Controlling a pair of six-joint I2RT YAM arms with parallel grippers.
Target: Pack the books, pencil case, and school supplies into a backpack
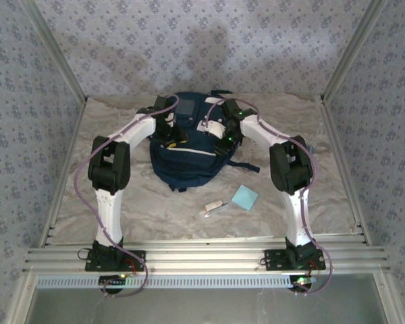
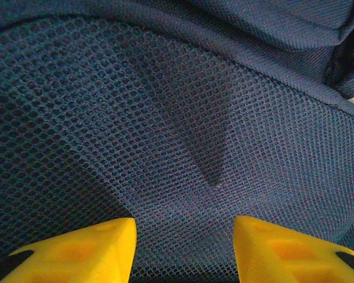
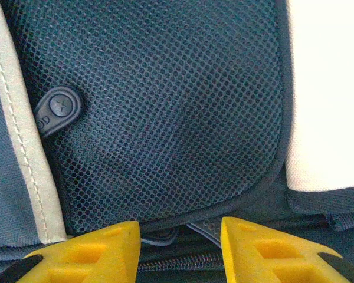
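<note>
Marbled tabletop (image 1: 135, 202) has the backpack (image 1: 189, 165) at 12 o'clock. On it sit left gripper (image 1: 170, 131) and right gripper (image 1: 228, 135), jaws spread, pinching nothing we can see. Light-blue pad (image 1: 245, 198) and white stick (image 1: 212, 208) lie approx. 6 o'clock from the right gripper, the nearer one; stick axis 8-to-2.

Navy backpack (image 1: 185, 158) lies mid-table; blue pad (image 1: 245, 198), white stick (image 1: 213, 207) nearby.

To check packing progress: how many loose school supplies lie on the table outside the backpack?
2. A light-blue square pad lies between the backpack and the right arm's base; a slim white stick lies just left of the pad. More may be hidden under the backpack.
</note>
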